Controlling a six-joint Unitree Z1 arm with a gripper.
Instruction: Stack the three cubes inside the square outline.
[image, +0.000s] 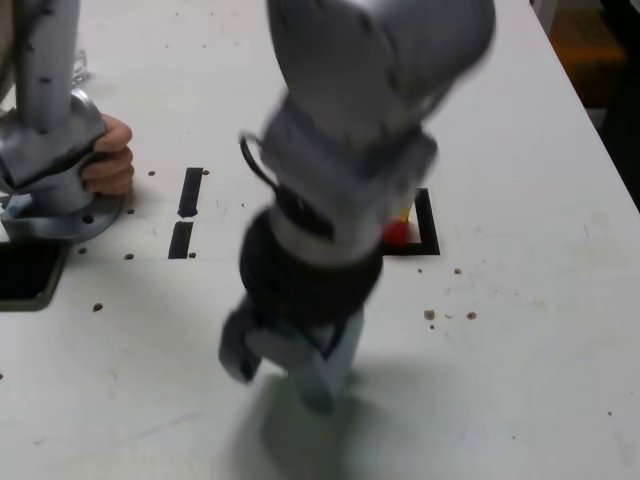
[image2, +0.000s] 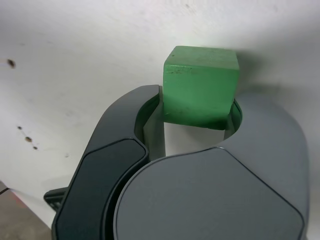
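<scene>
A pale counter (image: 520, 370) bears two short black tape strips, the upper (image: 190, 192) and the lower (image: 180, 241) set end to end with a narrow gap. Brown specks (image: 429, 314) dot its surface. A dark, rounded-corner object (image: 28, 275) lies at the exterior view's left edge; an orange-brown object (image: 583, 45) shows beyond the counter's edge, upper right in that view.
</scene>
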